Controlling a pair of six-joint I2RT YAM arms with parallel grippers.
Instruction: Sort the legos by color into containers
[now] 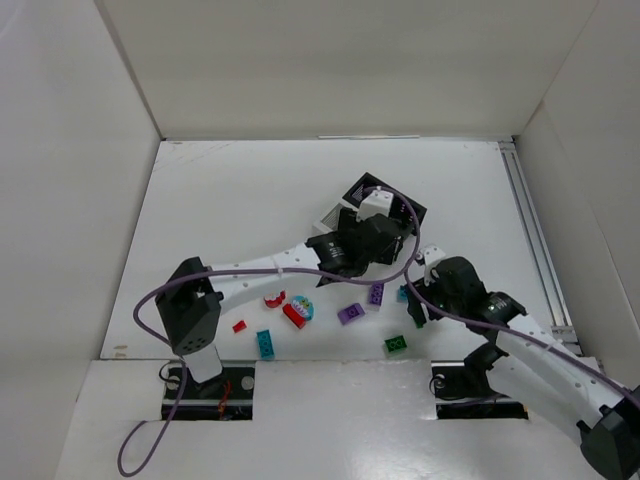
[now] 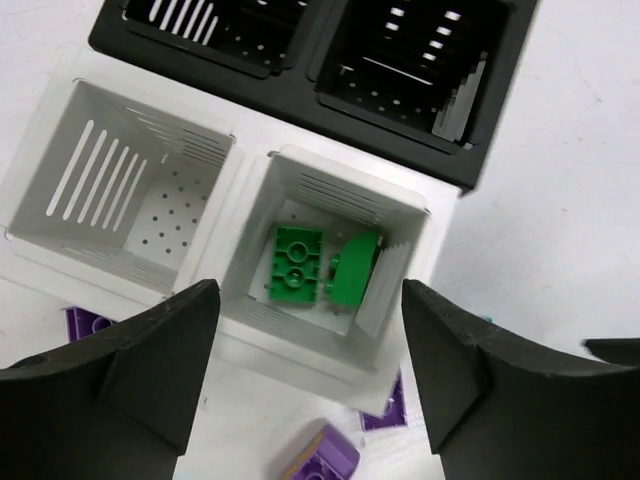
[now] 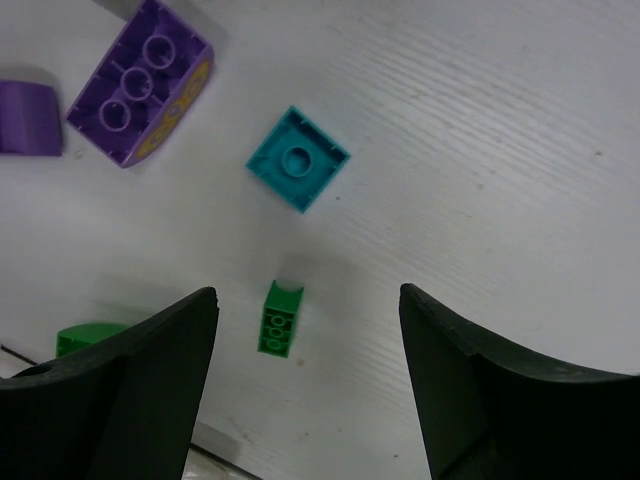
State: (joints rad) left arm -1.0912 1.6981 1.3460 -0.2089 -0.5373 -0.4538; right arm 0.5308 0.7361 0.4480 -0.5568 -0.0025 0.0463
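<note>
The left tool (image 2: 308, 300) stands wide and empty over a white bin (image 2: 335, 192) holding two green legos (image 2: 297, 263); the right tool (image 3: 305, 300) (also wide) hangs over a small green lego (image 3: 279, 318) on the tabletop (image 3: 480, 150).

Robotics lab: white-walled enclosure (image 1: 330, 70), bolted arms (image 1: 255, 272)

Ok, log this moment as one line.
left gripper: open over white bin with two green legos | right gripper: open above small green lego on table | nearby: teal lego
</note>
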